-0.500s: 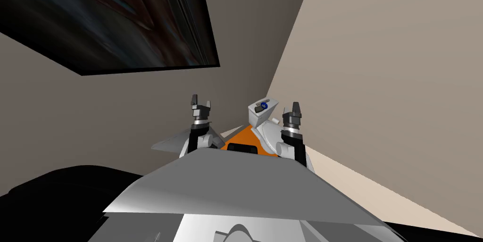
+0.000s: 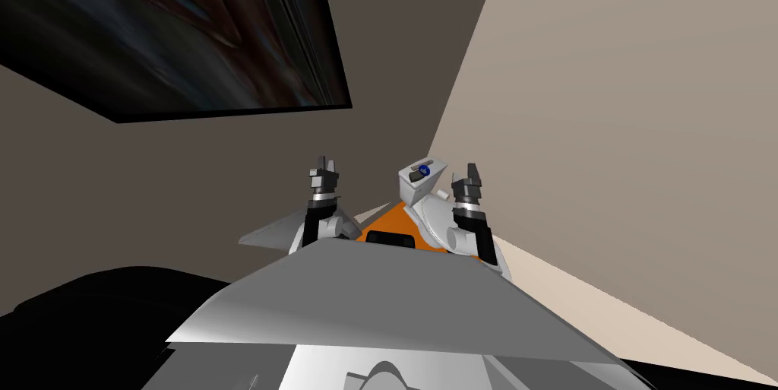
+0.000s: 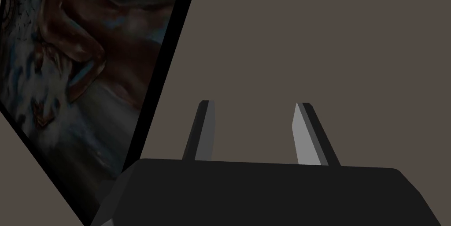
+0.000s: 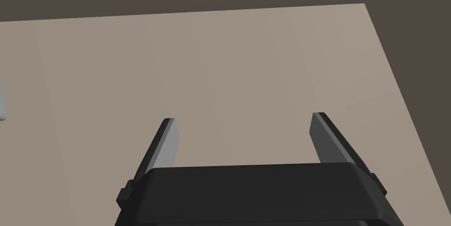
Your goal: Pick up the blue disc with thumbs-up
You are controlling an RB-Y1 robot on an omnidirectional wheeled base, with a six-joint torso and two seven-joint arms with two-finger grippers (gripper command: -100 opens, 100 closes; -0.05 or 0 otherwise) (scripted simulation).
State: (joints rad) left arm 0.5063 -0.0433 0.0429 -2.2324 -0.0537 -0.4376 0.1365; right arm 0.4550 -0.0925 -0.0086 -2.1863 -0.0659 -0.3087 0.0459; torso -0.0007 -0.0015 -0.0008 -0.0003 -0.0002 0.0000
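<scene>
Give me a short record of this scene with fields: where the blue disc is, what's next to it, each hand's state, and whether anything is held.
target: blue disc, lying on top of a white box
beside target: dark grey object on the same top; whether they touch cannot be told
left hand: open, raised, well apart from the box
right hand: open, raised close beside the box, not on the disc
held: nothing in either hand
floor: orange patch in front of the box

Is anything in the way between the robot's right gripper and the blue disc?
Nothing visible is. The blue disc lies on a white tank, with a dark grey thing on its far side. The open right gripper is close beside it, not touching.
</scene>
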